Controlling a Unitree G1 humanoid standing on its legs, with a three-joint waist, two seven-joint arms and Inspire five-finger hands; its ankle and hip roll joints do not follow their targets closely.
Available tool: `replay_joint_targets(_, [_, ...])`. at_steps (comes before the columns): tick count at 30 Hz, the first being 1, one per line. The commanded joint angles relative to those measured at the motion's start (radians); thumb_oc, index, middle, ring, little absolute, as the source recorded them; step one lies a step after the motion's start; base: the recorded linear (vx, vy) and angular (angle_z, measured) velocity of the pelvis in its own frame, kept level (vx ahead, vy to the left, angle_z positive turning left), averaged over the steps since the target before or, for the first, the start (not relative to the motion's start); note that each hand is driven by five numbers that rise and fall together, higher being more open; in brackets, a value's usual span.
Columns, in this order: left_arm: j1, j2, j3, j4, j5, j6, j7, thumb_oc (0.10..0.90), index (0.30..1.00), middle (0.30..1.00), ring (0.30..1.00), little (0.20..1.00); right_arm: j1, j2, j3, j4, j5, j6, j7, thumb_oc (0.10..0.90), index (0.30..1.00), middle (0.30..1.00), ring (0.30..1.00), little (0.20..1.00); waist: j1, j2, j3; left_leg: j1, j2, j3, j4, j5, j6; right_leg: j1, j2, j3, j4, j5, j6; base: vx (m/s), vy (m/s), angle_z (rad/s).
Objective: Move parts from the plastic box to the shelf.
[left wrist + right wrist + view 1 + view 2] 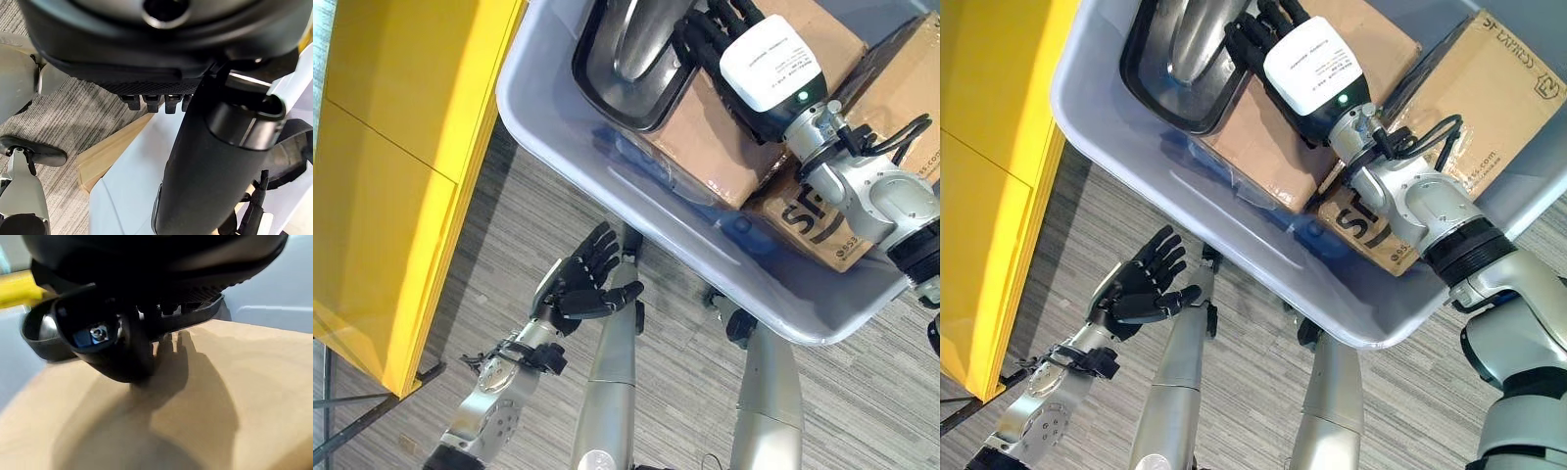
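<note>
Black tray part (626, 59) lies in the plastic box (558, 127) atop cardboard boxes (1332, 108); transfer to the yellow shelf (401, 147) not yet begun. Right hand (1258, 34) reaches its rim; grip apparently incomplete, cannot tell. Left hand (579, 284) waits below the box, fingers loosely spread, empty.

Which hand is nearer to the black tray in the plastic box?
Right. The right hand reaches over the black tray in the plastic box; the left hand hangs open below, outside it.
</note>
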Motion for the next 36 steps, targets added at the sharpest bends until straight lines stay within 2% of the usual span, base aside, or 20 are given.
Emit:
replay_joint_targets(1, [-0.011, -0.008, 0.020, -0.087, 0.019, -0.074, -0.016, 0.900, 1.000, 1.000, 1.000, 1.000, 0.006, -0.098, 0.088, 0.230, -0.071, 0.127, 0.148, 0.900, 1.000, 1.000, 1.000, 1.000, 0.037, 0.038, 0.050, -0.018, -0.004, 0.009, 0.009, 0.001, 0.026, 0.029, 0.038, 0.037, 0.050, -0.016, 0.073, 0.00, 0.000, 0.00])
replay_joint_targets(8, [0.001, -0.001, 0.027, -0.101, 0.018, -0.069, -0.022, 0.900, 1.000, 1.000, 1.000, 1.000, -0.001, -0.103, 0.105, 0.220, -0.115, 0.152, 0.182, 0.900, 1.000, 1.000, 1.000, 1.000, 0.043, 0.038, 0.050, -0.028, -0.007, 0.006, 0.021, 0.000, 0.027, 0.028, 0.036, 0.034, 0.052, -0.016, 0.073, 0.00, 0.000, 0.00])
replay_joint_targets(12, [0.007, -0.002, 0.027, -0.102, 0.021, -0.067, -0.027, 0.900, 1.000, 1.000, 1.000, 1.000, -0.016, -0.095, 0.121, 0.223, -0.148, 0.145, 0.214, 0.900, 1.000, 1.000, 1.000, 1.000, 0.050, 0.040, 0.050, -0.028, -0.009, 0.005, 0.025, -0.001, 0.028, 0.033, 0.034, 0.029, 0.053, -0.017, 0.071, 0.00, 0.000, 0.00])
replay_joint_targets(21, [0.011, -0.001, 0.028, -0.110, 0.019, -0.053, -0.032, 0.900, 1.000, 1.000, 1.000, 1.000, -0.081, -0.056, 0.175, 0.247, -0.160, 0.189, 0.396, 0.900, 1.000, 1.000, 1.000, 1.000, 0.073, 0.045, 0.050, -0.039, -0.016, -0.005, 0.047, -0.006, 0.031, 0.034, 0.028, 0.020, 0.078, -0.030, 0.066, 0.00, 0.000, 0.00])
replay_joint_targets(31, [0.030, 0.000, 0.029, -0.122, 0.028, -0.048, -0.034, 0.900, 1.000, 1.000, 1.000, 1.000, -0.084, -0.027, 0.192, 0.299, -0.162, 0.224, 0.565, 0.900, 1.000, 1.000, 1.000, 1.000, 0.099, 0.043, 0.050, -0.056, -0.026, -0.023, 0.069, -0.013, 0.038, 0.037, 0.026, 0.003, 0.108, -0.046, 0.060, 0.01, -0.004, 0.02])
replay_joint_targets(36, [0.029, -0.001, 0.020, -0.134, 0.036, -0.040, -0.024, 0.900, 1.000, 1.000, 1.000, 1.000, -0.071, -0.008, 0.187, 0.345, -0.163, 0.225, 0.601, 0.900, 1.000, 1.000, 1.000, 1.000, 0.109, 0.043, 0.050, -0.073, -0.034, -0.032, 0.083, -0.016, 0.041, 0.031, 0.026, -0.003, 0.115, -0.048, 0.059, 0.00, 0.000, 0.00])
